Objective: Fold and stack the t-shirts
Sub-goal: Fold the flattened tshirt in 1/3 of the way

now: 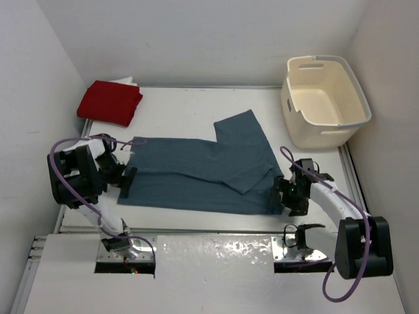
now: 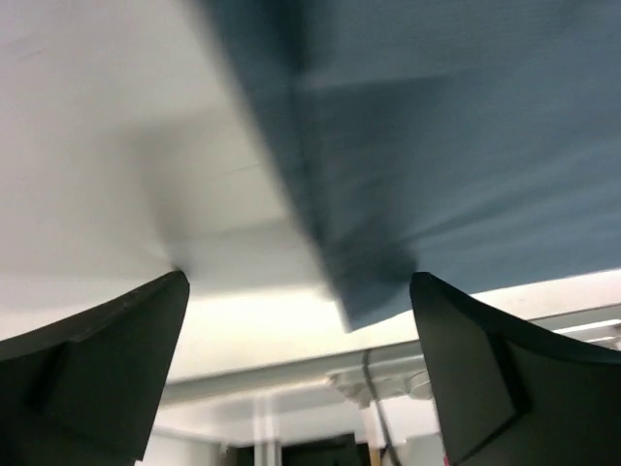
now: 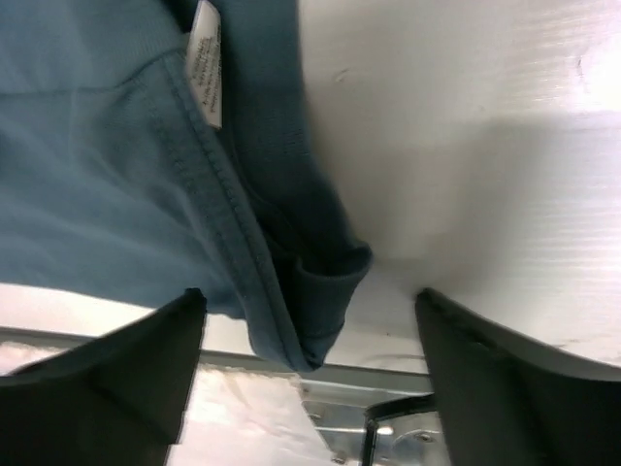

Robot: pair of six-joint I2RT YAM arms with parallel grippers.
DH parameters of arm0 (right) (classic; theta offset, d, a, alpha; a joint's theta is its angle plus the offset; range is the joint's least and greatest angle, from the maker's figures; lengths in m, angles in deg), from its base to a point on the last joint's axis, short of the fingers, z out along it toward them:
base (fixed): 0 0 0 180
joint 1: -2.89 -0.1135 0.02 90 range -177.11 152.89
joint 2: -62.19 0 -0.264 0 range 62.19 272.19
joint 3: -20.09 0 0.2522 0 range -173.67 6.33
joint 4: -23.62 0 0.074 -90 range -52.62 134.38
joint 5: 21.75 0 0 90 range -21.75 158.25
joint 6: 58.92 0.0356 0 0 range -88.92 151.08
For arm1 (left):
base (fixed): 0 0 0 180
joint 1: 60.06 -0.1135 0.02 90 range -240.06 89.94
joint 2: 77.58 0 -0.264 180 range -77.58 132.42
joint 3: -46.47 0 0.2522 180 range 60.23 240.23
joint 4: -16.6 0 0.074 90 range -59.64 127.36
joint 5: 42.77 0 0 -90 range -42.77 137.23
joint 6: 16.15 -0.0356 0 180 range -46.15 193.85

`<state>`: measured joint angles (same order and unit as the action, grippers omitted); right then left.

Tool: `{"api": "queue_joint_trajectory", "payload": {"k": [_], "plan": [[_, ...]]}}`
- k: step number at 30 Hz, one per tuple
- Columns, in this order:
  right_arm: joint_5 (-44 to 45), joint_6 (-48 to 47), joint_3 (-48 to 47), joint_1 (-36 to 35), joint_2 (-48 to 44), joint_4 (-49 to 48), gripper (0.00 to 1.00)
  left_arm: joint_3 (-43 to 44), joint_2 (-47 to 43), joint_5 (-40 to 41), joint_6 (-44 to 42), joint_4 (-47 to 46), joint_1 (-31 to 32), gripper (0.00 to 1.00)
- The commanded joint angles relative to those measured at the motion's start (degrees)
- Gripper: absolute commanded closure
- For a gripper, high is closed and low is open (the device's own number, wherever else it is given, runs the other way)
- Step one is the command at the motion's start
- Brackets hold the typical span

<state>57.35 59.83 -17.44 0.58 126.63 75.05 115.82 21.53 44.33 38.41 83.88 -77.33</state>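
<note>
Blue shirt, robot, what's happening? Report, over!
Open and empty: left gripper, right gripper, one at each end of blue shirt. Shirt flat, partly folded, one flap sticking out. Folded red shirt in far left corner. Nothing in the way.

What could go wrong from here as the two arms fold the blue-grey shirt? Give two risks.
1. The left gripper and right gripper stand open at the ends of the blue-grey shirt. The right one faces a bunched, layered edge, so it may pinch only some layers.
2. One sleeve juts toward the far side. Folding now would likely leave a lopsided bundle to stack on the red shirt.
</note>
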Motion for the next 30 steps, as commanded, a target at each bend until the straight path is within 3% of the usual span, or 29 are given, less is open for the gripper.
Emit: {"api": "queue_joint_trajectory", "payload": {"k": [1, 5, 6, 8, 9, 10, 11, 12, 13, 15, 18, 20, 22, 26, 30], "plan": [[2.72, -1.42, -3.29, 0.02, 0.42, 3.55, 0.01, 5.90, -0.32, 7.38, -2.62, -1.04, -1.00, 0.00], [5.09, -2.56, -11.90, 0.28, 1.73, 5.57, 0.01, 24.35, -4.44, -0.49, 0.72, -6.21, 2.50, 0.00], [5.44, -2.65, -14.00, 0.20, 2.08, 5.75, 0.01, 29.52, -6.54, -1.75, -0.49, -7.19, 5.12, 0.00], [5.62, -2.91, -14.55, 0.28, 3.49, 5.49, 0.01, 32.46, -7.87, -2.81, -3.48, -8.60, 17.23, 0.01], [5.45, -2.83, -13.77, 0.37, 4.10, 4.53, 0.01, 33.69, -8.05, -3.60, -6.71, -8.26, 22.67, 0.13], [5.27, -2.56, -12.98, 0.55, 4.54, 3.91, 0.01, 33.79, -7.97, -5.17, -8.40, -7.56, 32.21, 0.29], [4.14, -1.60, -10.71, 0.90, 4.90, 1.47, 0.01, 32.31, -7.88, -8.76, -9.37, -7.72, 36.57, 0.73], [3.17, -0.81, -9.29, 1.25, 4.73, -0.04, 0.01, 30.91, -7.88, -10.27, -10.69, -8.68, 40.96, 0.87], [0.99, 0.94, -8.06, 2.03, 4.29, -1.45, 0.06, 29.67, -7.62, -11.51, -11.83, -9.21, 48.58, 0.92], [-1.48, 2.88, -4.82, 3.35, 3.59, -5.56, 0.18, 28.52, -4.13, -16.24, -13.42, -9.31, 54.78, 0.88], [-3.78, 6.40, -1.38, 6.43, 2.09, -9.79, 0.35, 29.31, 2.37, -23.37, -11.59, -12.64, 61.56, 0.71], [-4.57, 8.07, 0.99, 10.01, 1.13, -11.90, 0.33, 29.05, 5.55, -23.74, -11.49, -16.31, 66.92, 0.59], [-5.01, 8.69, 2.41, 12.58, 0.77, -13.14, 0.30, 28.78, 7.32, -24.43, -11.06, -18.70, 71.14, 0.54], [-5.01, 6.42, 1.98, 14.87, 2.17, -13.42, 0.31, 26.42, 12.14, -23.41, -9.39, -26.86, 74.93, 0.52], [-5.02, 2.81, 0.13, 14.87, 2.80, -11.05, 0.33, 26.06, 15.58, -22.68, -10.52, -27.41, 75.46, 0.54]]}}
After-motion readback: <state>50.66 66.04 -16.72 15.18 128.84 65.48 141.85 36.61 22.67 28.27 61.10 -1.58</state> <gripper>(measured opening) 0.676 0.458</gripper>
